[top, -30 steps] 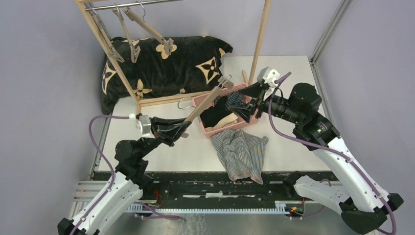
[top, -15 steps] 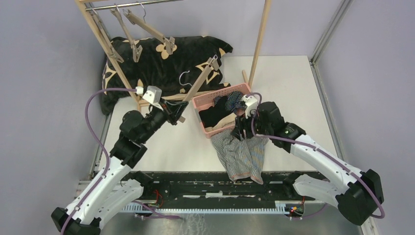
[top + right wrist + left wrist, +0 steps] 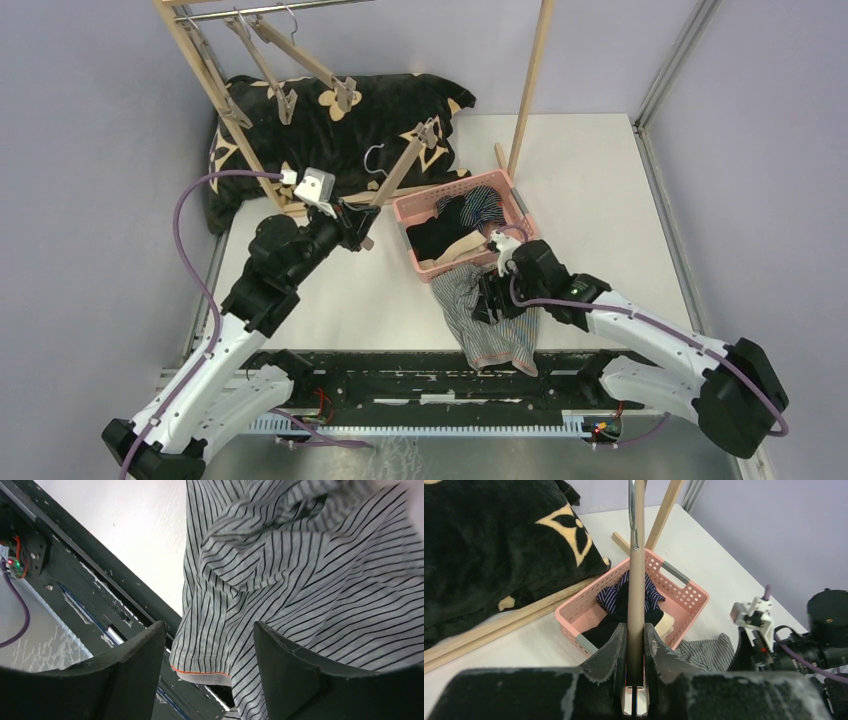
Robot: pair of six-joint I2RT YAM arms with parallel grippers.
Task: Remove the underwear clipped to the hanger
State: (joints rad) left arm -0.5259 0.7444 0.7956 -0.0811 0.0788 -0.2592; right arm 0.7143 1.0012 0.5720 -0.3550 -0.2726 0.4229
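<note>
hanger (image 3: pixel 400 178) clamped in left gripper (image 3: pixel 635 630), axis lower-left to upper-right. striped shorts (image 3: pixel 495 345) laid bottom-centre, long axis toward bottom edge. right gripper (image 3: pixel 207 629) spread wide above them, empty.

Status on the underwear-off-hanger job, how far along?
Done: the hanger in the left hand is bare; navy shorts and black shorts lie in the pink basket. In hand: right hand hovers open over the grey striped shorts on the table. Left: probably only binning those.
</note>
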